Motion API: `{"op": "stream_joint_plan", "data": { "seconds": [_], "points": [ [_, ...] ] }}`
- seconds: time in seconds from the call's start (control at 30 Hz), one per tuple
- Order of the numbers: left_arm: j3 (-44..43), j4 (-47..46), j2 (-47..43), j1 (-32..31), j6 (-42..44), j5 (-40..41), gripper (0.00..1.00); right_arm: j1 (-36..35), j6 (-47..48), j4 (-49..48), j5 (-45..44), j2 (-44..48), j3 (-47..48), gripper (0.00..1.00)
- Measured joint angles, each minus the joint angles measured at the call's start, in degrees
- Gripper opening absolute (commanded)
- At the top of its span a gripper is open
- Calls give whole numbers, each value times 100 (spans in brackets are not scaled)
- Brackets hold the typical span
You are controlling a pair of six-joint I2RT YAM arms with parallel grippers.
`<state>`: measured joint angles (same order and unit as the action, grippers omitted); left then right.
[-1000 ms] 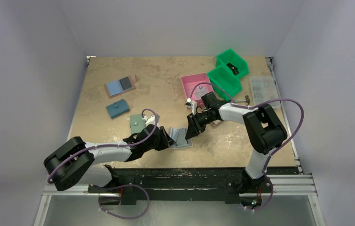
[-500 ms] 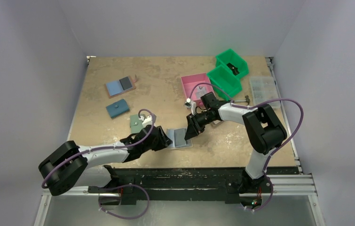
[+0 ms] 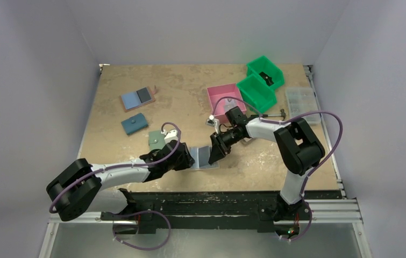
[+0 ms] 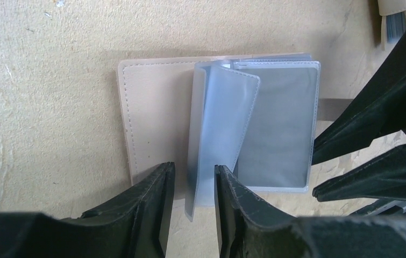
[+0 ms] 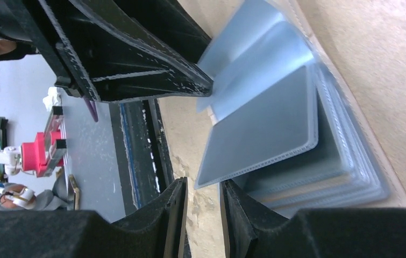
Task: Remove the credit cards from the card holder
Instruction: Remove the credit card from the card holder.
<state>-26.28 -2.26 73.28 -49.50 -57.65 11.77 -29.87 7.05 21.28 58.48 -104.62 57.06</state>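
The card holder (image 3: pixel 203 158) lies open on the table near the front edge, between my two grippers. In the left wrist view its beige cover (image 4: pixel 149 113) lies flat, and clear plastic sleeves (image 4: pixel 222 118) stand up from the spine over a grey sleeve (image 4: pixel 278 129). My left gripper (image 4: pixel 194 185) is open, with the lower edge of one upright sleeve loose between its fingers. My right gripper (image 5: pixel 203 207) is open at the holder's other side, and a lifted sleeve's corner (image 5: pixel 254 145) lies just past its tips. The credit cards are hidden.
At the back left lie a blue and black holder (image 3: pixel 137 98), a dark blue wallet (image 3: pixel 134 123) and a grey-green one (image 3: pixel 156 140). A pink bin (image 3: pixel 223 99), two green bins (image 3: pixel 256 91) and a clear parts box (image 3: pixel 301 102) stand behind the right arm.
My left gripper has opened somewhat and drawn back a little at the holder's left side. My right gripper has shifted slightly left, closer to the sleeves.
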Motion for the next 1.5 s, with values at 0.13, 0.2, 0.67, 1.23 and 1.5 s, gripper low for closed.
{"op": "stream_joint_plan", "data": {
  "seconds": [0.13, 0.2, 0.67, 1.23, 1.5],
  "points": [
    [0, 26, 2, 0, 83, 2, 35, -131, 31, 63, 2, 0, 175, 36],
    [0, 24, 2, 0, 127, 2, 35, -173, 55, 94, 2, 0, 326, 36],
    [334, -101, -433, 0, 175, 0, 41, -688, 221, 267, -4, -452, 1023, 37],
    [645, 625, -1875, 0, 133, 184, 44, -726, 269, 267, -363, -678, 1075, 37],
    [691, 573, -2841, 0, 173, -96, 47, -726, 544, 297, -581, -669, 1075, 35]
  ]
}}
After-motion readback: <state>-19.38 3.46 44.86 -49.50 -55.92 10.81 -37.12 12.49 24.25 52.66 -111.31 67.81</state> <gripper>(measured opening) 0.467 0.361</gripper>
